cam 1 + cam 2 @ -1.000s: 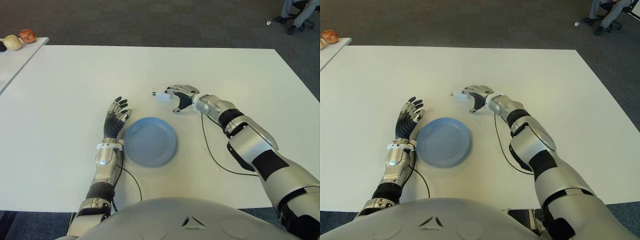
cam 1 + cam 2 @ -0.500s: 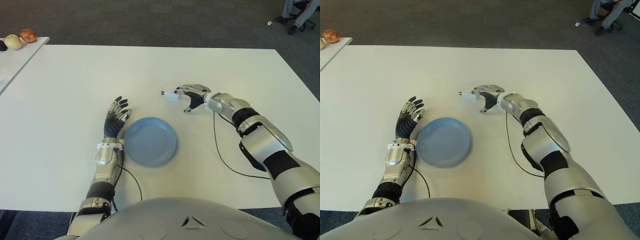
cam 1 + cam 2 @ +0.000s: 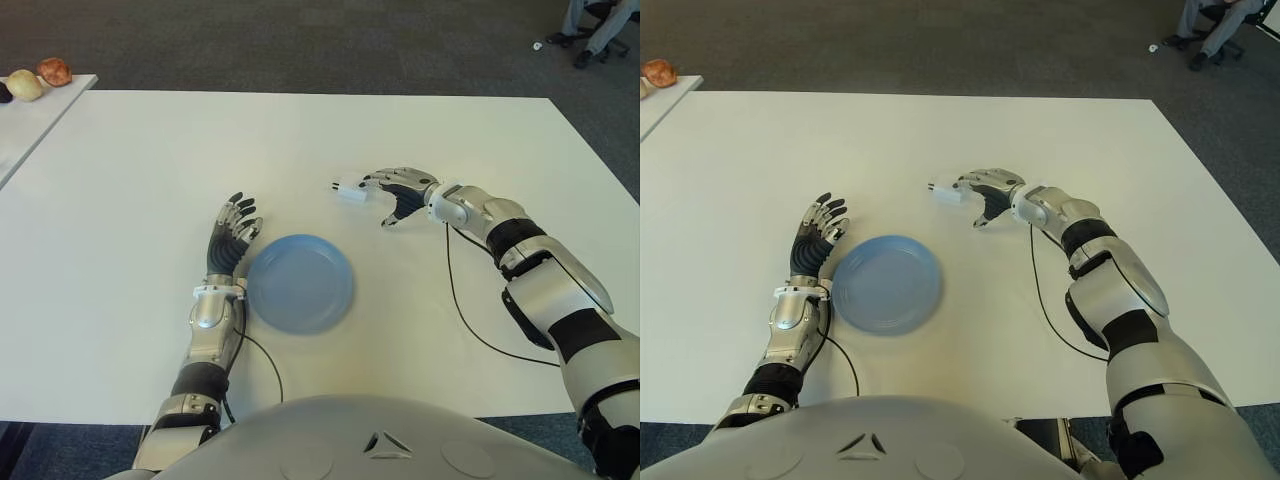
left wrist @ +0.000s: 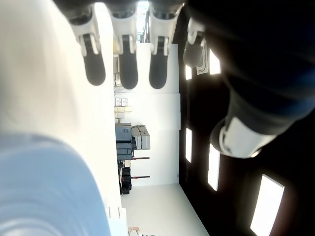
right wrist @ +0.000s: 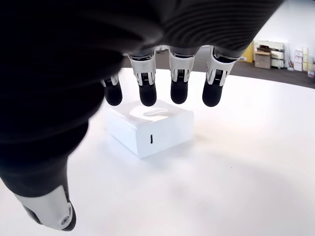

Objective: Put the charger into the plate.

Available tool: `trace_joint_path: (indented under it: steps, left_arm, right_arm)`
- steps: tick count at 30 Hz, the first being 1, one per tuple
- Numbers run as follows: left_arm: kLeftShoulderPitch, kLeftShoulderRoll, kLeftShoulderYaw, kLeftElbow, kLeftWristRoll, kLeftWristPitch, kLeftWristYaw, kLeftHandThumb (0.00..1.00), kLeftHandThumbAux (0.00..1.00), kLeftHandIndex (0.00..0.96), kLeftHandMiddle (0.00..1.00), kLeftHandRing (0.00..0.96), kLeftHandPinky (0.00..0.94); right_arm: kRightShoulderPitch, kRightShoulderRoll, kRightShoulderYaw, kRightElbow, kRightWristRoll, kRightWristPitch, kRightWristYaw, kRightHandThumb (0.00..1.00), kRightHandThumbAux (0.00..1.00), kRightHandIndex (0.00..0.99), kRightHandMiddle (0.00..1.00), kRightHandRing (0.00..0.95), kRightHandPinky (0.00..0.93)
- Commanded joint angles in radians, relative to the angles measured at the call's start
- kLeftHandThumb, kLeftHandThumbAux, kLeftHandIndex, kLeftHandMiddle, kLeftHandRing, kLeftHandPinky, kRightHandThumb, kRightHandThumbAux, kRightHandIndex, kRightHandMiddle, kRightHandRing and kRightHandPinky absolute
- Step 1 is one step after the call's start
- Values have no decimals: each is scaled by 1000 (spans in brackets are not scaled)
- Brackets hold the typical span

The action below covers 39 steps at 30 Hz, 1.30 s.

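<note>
A small white charger [image 3: 349,190] lies on the white table [image 3: 140,150], beyond the right part of the blue plate [image 3: 298,283]. My right hand [image 3: 392,194] reaches to it from the right, open, its fingertips [image 5: 147,96] spread over the charger's [image 5: 150,127] top and the thumb off to one side; whether they touch it I cannot tell. The plate holds nothing. My left hand [image 3: 232,234] shows open at the plate's left rim, fingers pointing away from me.
A thin black cable [image 3: 455,300] trails across the table from my right wrist. A side table at the far left carries a few round objects [image 3: 40,74]. A person's legs and a chair [image 3: 597,22] show on the carpet at the far right.
My right hand has moved to the right, and the charger has shifted right along with it, staying beyond the plate. The left hand and the plate have not moved.
</note>
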Motion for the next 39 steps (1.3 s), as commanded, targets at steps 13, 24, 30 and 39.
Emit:
trace_joint_path:
  steps: [13,24,30,39]
  left_arm:
    - [87,3,3,122,9,92,5,0,664,128,206,207,227]
    - [80,10,5,129,4,100,-3,0,670,127,206,208,225]
    - [66,15,10,148,-4,103,-10,0,675,130,206,208,227]
    - [47,18,11,181,-7,90,-9,0,681,135,210,214,234]
  right_arm:
    - [254,-201,-131,-418,92,-42,154,0,766,26,82,56,59]
    - [548,-389,-286,-956,276,-10,347,0,778,54,109,78,63]
    - [613,-393,-331,-1054,337,29,423,0,773,55,108,77,62]
    - [646,-378,-376,-1137,370,73,518,0,777,48,101,72,60]
